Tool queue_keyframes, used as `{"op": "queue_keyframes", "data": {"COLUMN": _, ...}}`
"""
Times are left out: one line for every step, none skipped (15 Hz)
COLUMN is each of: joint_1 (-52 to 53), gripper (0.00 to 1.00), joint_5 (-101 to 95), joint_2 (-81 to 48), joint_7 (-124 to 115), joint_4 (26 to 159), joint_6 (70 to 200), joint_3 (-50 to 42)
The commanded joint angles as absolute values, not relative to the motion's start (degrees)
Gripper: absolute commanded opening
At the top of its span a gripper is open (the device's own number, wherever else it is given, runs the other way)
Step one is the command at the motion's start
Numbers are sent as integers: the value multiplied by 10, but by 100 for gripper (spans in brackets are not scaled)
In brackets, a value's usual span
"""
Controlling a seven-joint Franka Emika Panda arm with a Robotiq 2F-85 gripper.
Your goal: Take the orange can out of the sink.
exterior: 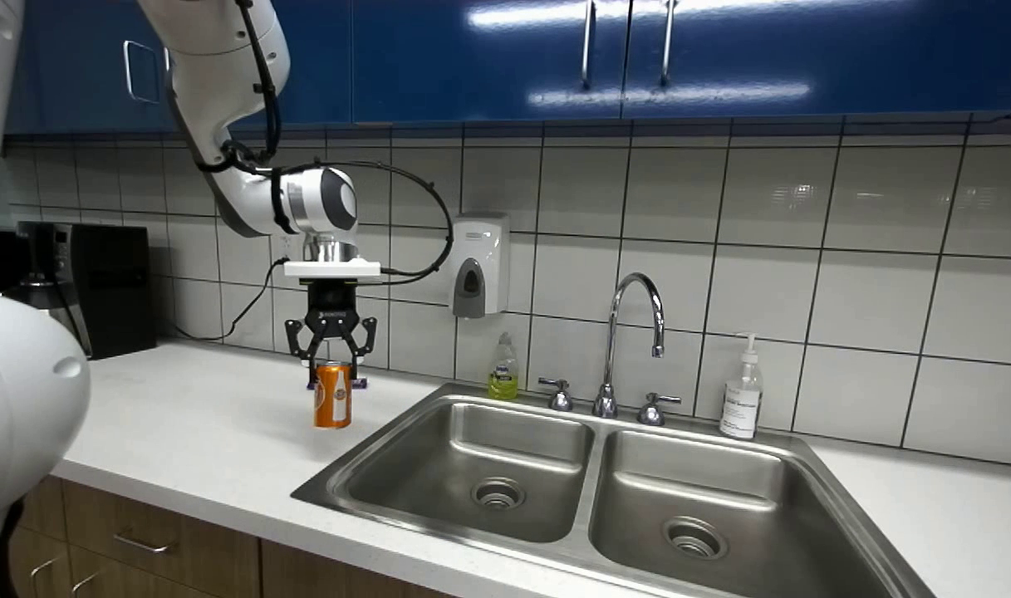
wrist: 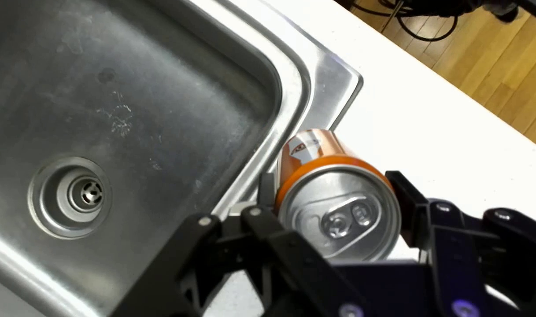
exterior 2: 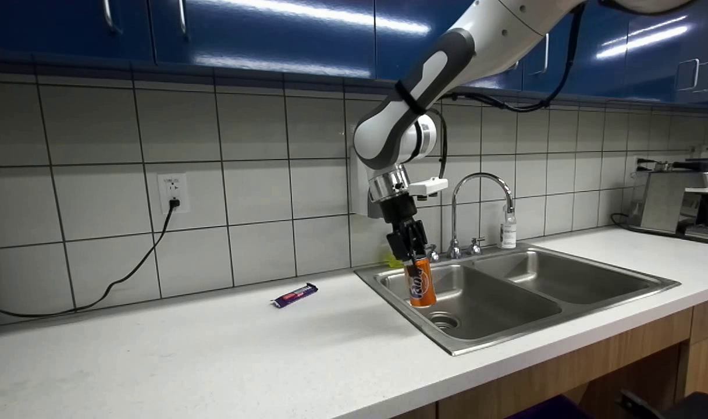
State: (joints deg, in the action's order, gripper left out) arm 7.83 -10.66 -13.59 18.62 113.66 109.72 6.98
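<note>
The orange can (exterior: 333, 405) is upright or nearly so, with a silvery top. It also shows in an exterior view (exterior 2: 422, 288) and in the wrist view (wrist: 340, 215), where its lid faces the camera. My gripper (exterior: 333, 378) is shut on its upper part, one finger on each side, also seen in the wrist view (wrist: 334, 193). The can seems held in the air, near the sink's end rim and the counter beside it; its exact height is hard to tell. The double-basin steel sink (exterior: 590, 498) also shows in the wrist view (wrist: 290, 119).
A chrome faucet (exterior: 611, 349) stands behind the sink. A yellow-green soap bottle (exterior: 503, 378) and a white-labelled pump bottle (exterior: 739, 403) stand at its back edge. A purple wrapper (exterior 2: 294, 295) lies on the white counter (exterior 2: 214, 361). A dispenser (exterior: 480, 266) hangs on the wall.
</note>
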Motion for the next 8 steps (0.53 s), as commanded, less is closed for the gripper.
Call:
{"op": "queue_keyframes", "data": {"joint_1": 87, "gripper": 38, "joint_5": -121, "joint_2": -156, "joint_7": 211, "joint_4": 1110, "joint_6": 1096, "joint_3": 86}}
{"op": "queue_keyframes", "data": {"joint_1": 90, "gripper": 38, "joint_5": -122, "joint_2": -162, "joint_7": 210, "joint_4": 1107, "joint_6": 1103, "joint_3": 88}}
{"op": "queue_keyframes", "data": {"joint_1": 92, "gripper": 38, "joint_5": -120, "joint_2": -169, "joint_7": 211, "joint_4": 1103, "joint_6": 1111, "joint_3": 91}}
{"op": "queue_keyframes", "data": {"joint_1": 94, "gripper": 38, "joint_5": -119, "joint_2": -176, "joint_7": 209, "joint_4": 1099, "joint_6": 1117, "joint_3": 93}}
{"op": "queue_keyframes", "data": {"joint_1": 97, "gripper": 38, "joint_5": -121, "joint_2": -185, "joint_7": 204, "joint_4": 1094, "joint_6": 1126, "joint_3": 94}}
{"op": "queue_keyframes", "data": {"joint_1": 100, "gripper": 38, "joint_5": -121, "joint_2": -191, "joint_7": 200, "joint_4": 1090, "joint_6": 1135, "joint_3": 94}}
{"op": "queue_keyframes", "data": {"joint_1": 103, "gripper": 38, "joint_5": -123, "joint_2": -200, "joint_7": 197, "joint_4": 1085, "joint_6": 1144, "joint_3": 95}}
{"op": "queue_keyframes", "data": {"joint_1": 105, "gripper": 38, "joint_5": -125, "joint_2": -207, "joint_7": 194, "joint_4": 1079, "joint_6": 1151, "joint_3": 95}}
